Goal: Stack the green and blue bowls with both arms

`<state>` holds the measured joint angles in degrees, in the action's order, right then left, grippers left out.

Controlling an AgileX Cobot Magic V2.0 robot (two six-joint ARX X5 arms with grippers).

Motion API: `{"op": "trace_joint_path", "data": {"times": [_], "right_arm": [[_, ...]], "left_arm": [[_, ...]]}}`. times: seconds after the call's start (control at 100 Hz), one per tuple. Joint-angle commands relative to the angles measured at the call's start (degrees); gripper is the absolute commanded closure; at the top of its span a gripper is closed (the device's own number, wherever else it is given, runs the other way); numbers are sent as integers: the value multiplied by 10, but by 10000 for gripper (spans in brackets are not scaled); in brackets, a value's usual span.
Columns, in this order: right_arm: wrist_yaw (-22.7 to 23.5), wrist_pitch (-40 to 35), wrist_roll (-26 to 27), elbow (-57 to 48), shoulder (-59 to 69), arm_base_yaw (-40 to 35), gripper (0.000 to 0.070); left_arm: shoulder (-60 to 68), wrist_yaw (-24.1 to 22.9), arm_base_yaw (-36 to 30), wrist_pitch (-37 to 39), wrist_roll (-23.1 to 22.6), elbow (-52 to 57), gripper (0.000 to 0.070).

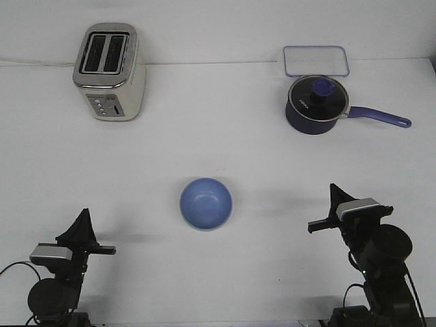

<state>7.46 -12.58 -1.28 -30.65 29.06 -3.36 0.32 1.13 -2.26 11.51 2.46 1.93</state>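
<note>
Front view | blue bowl (206, 203) round, matte, upright, empty | hands closed, holding nothing

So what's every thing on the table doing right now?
Blue bowl: upright, maybe the green bowl underneath.
Saucepan: lid on, handle pointing right.
Toaster: upright, slots empty.
Clear lid: lying flat behind the saucepan.
Left gripper: holding nothing, away from the bowl.
Right gripper: holding nothing, away from the bowl.
</note>
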Motion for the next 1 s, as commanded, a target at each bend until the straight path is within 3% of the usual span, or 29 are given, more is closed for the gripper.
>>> {"op": "trace_joint_path", "data": {"times": [0.0, 0.61, 0.84, 0.99], "right_arm": [[0, 6, 4, -1, 2, -1, 700], [-2, 7, 4, 10, -55, 0, 700], [-8, 73, 4, 100, -148, 5, 700], [-36, 83, 21, 162, -211, 5, 700]], "left_arm": [[-1, -3, 0, 6, -2, -11, 689], [-1, -3, 0, 5, -2, -11, 689], [-1, -3, 0, 6, -2, -11, 689], [-1, -3, 0, 6, -2, -11, 689]]}}
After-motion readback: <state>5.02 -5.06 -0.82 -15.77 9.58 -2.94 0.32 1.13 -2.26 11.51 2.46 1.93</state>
